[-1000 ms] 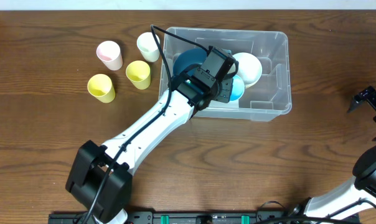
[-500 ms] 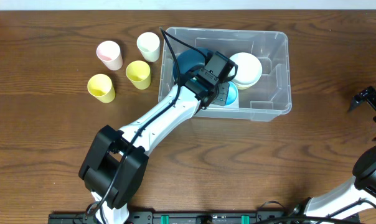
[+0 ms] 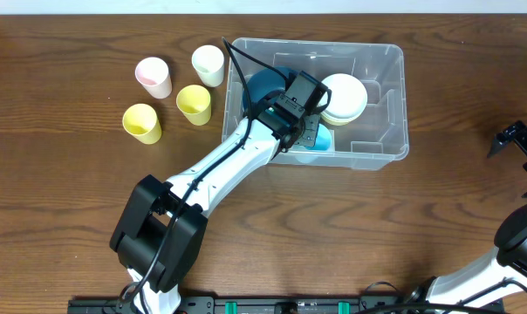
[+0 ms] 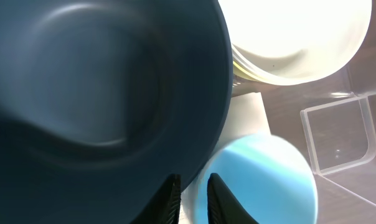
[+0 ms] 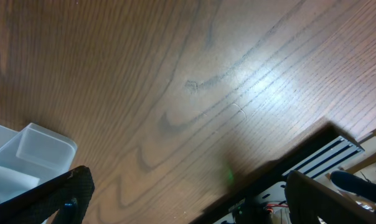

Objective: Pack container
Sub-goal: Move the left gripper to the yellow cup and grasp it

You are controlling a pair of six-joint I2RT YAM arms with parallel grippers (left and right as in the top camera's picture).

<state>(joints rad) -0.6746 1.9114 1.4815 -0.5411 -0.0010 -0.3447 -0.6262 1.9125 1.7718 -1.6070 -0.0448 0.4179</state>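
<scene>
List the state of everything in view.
container, open, lidless
dark blue bowl, upright inside it
white bowls, stacked inside
light blue cup, inside, partly hidden
four cups, upright, outside it
left gripper, nearly shut, empty
right gripper, open, empty

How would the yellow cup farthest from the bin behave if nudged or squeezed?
The yellow cup stands upright and narrows toward its base, so a push near the rim would probably tip it. Once down, that taper suggests it would roll in a curve. It looks thin-walled and light, so a firm squeeze may deform it.
</scene>
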